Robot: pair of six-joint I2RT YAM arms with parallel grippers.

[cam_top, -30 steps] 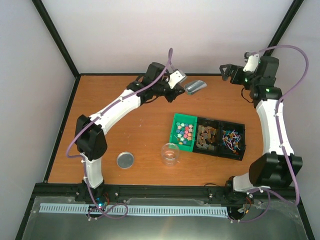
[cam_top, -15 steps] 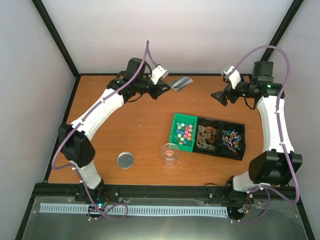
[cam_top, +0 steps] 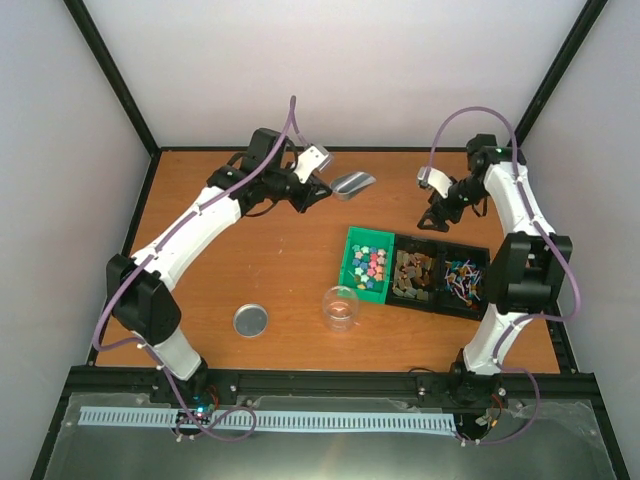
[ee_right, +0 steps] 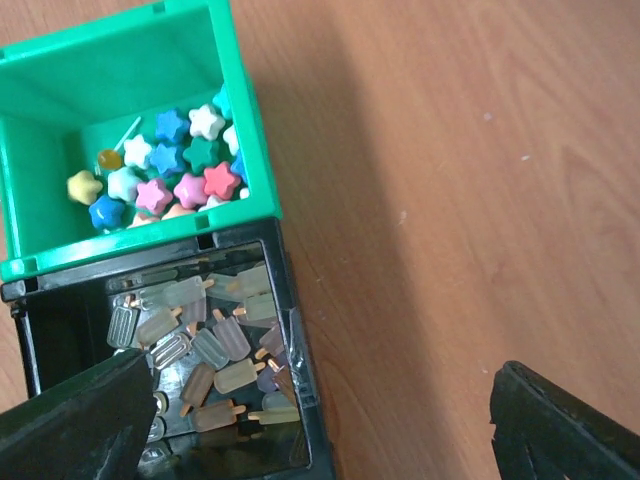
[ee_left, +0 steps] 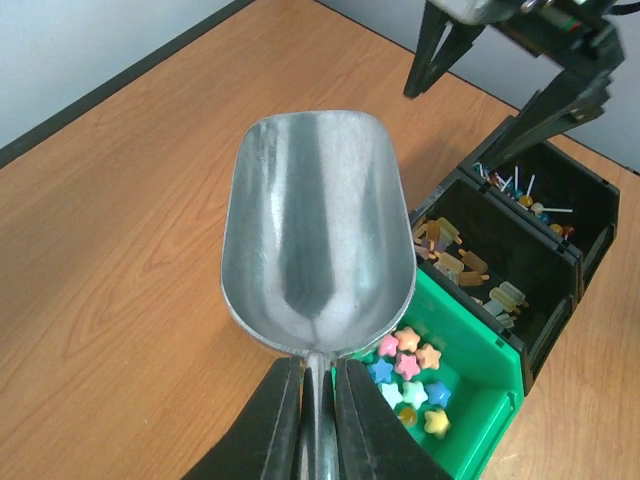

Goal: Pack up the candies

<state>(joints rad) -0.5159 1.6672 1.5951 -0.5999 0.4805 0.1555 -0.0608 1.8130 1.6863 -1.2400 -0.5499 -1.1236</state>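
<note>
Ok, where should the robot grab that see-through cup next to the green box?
Probably by the rim of the clear round cup, coming straight down from above: it stands upright, mouth open, so one finger can slip inside, one outside. The open right gripper is free.

A green bin (cam_top: pixel 350 250) sits on the wooden table (cam_top: pixel 250 250). A black bin (cam_top: pixel 415 241) touches its right side and holds pale, brownish popsicle-shaped pieces (cam_top: pixel 410 272). A second black bin (cam_top: pixel 487 285), joined on further right, holds thin coloured sticks (cam_top: pixel 462 277). A clear cup (cam_top: pixel 340 308) stands upright just in front of the green bin's near-left corner. A round metal lid (cam_top: pixel 251 320) lies flat, well to the green bin's left. A shiny metal scoop (cam_top: pixel 352 183) is in the air behind the green bin.
</note>
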